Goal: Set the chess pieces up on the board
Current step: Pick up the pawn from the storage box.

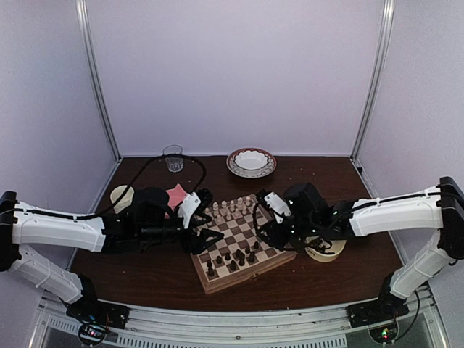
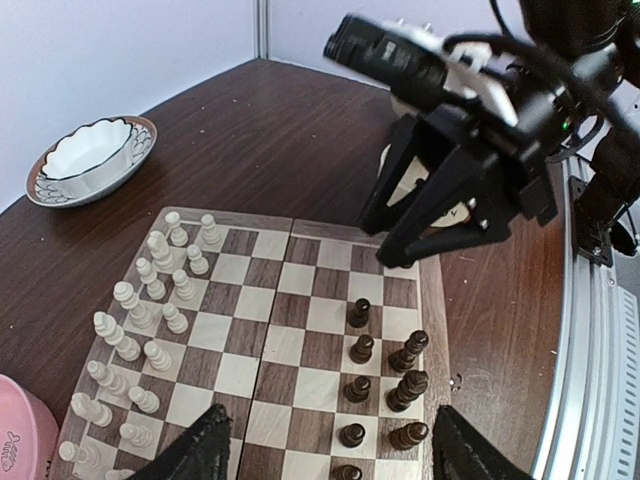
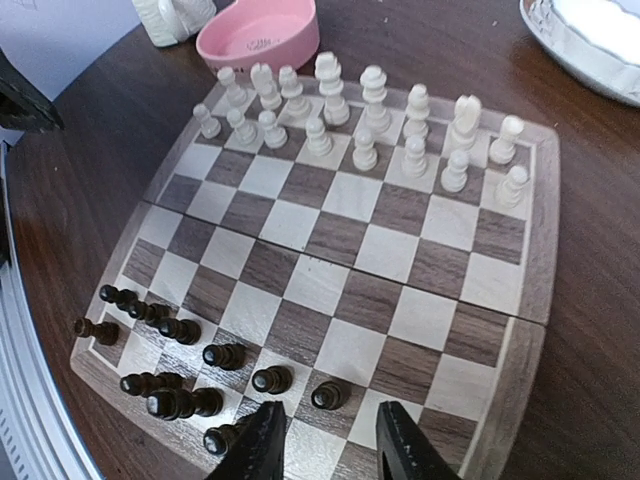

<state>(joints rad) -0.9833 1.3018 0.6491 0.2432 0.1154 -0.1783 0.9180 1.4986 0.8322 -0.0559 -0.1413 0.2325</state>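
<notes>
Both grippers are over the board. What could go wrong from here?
1. The right gripper hangs right beside the small dark brown wooden chess pieces; lifting off crooked could topple one.
2. The left gripper hovers over the same square wooden chessboard; the two could clash.

I am looking at a dark brown tabletop point(image 1: 145, 279); the board point(image 3: 340, 285) lies flat on it, directly below the left gripper point(image 2: 335, 450) and the right gripper point(image 3: 330, 445); a pink dish point(image 3: 262, 32) sits just past the board's far edge, ahead of the right gripper; a patterned dish point(image 2: 60, 190) and a clear glass point(image 1: 173, 158) stand well beyond both; a cream bowl point(image 1: 326, 251) rests behind the right gripper, under its arm; a cream cup point(image 1: 121, 197) stands behind the left gripper.
</notes>
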